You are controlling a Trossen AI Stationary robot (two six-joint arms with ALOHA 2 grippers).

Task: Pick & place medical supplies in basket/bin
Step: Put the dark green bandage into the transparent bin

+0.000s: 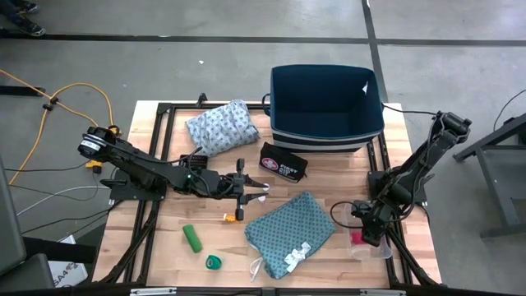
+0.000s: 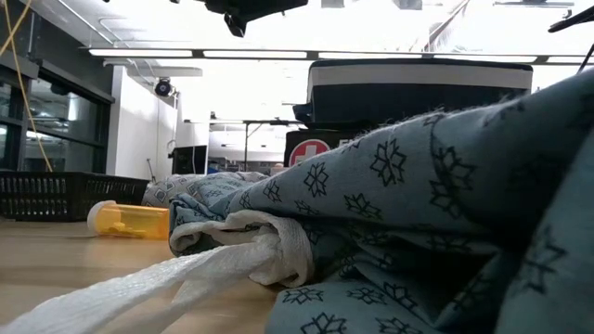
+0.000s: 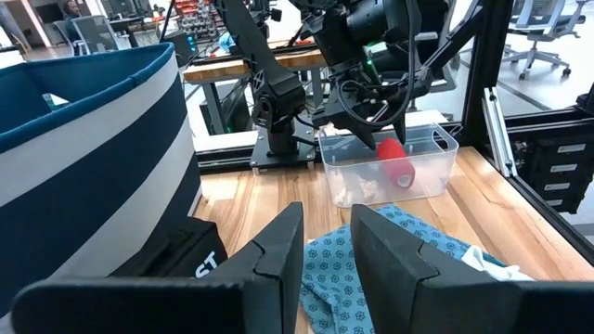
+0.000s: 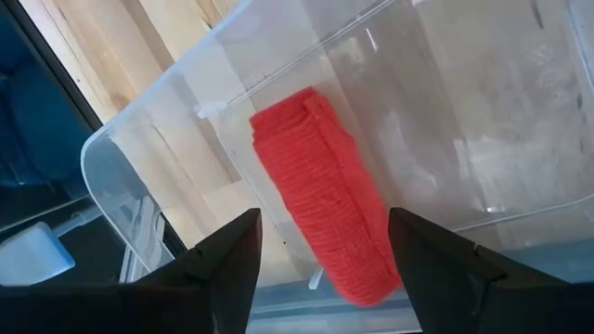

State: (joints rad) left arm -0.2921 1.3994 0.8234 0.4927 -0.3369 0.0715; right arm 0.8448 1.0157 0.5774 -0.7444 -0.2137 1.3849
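Right wrist view: your right claw (image 4: 320,246) hangs over the clear bin (image 4: 139,158) at bench's right edge, jaws apart, red roll (image 4: 320,190) lying loose between them, long axis along the fingers. Left claw (image 1: 246,191) narrow, holding nothing, mid-bench.

- Your left gripper (image 3: 325,260) has two flat, matte black, wedge-shaped fingers.
- Your right gripper (image 4: 320,255) has the same dark, angular fingers.
- Both arms are black, with looped black cables behind each gripper.

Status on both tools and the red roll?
Right tool open over clear bin. Red roll inside bin, released. Left tool idle mid-table. Nothing obstructing.
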